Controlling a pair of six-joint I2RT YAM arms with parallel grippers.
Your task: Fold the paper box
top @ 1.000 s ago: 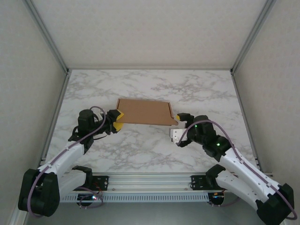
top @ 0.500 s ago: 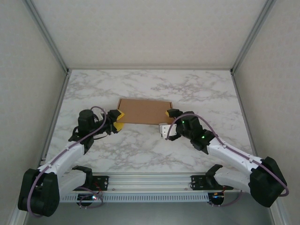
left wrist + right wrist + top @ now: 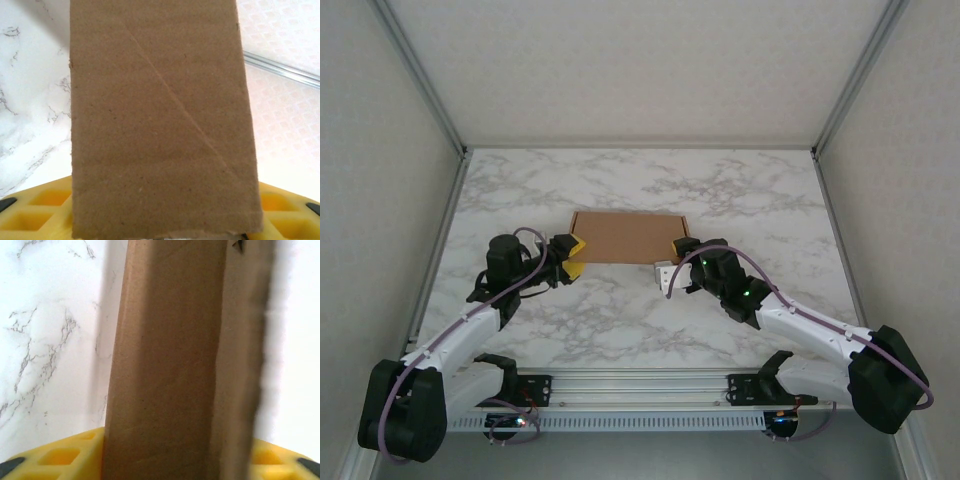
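Nearest me, my left fingers point(image 3: 574, 256) are clamped on the left end of the paper box point(image 3: 625, 237), with cardboard packed tight between the yellow pads. My right fingers point(image 3: 672, 260) straddle the right end. Cardboard fills that gap too, but I can't tell whether they're actually biting. The box is up in the air over mid-worktop point(image 3: 620, 310), between both arms. My plan: use the left as the anchor, squeeze the right squarely on that end, press along the crease and don't drag. I'm watching the far edge, since it could lift or skew.
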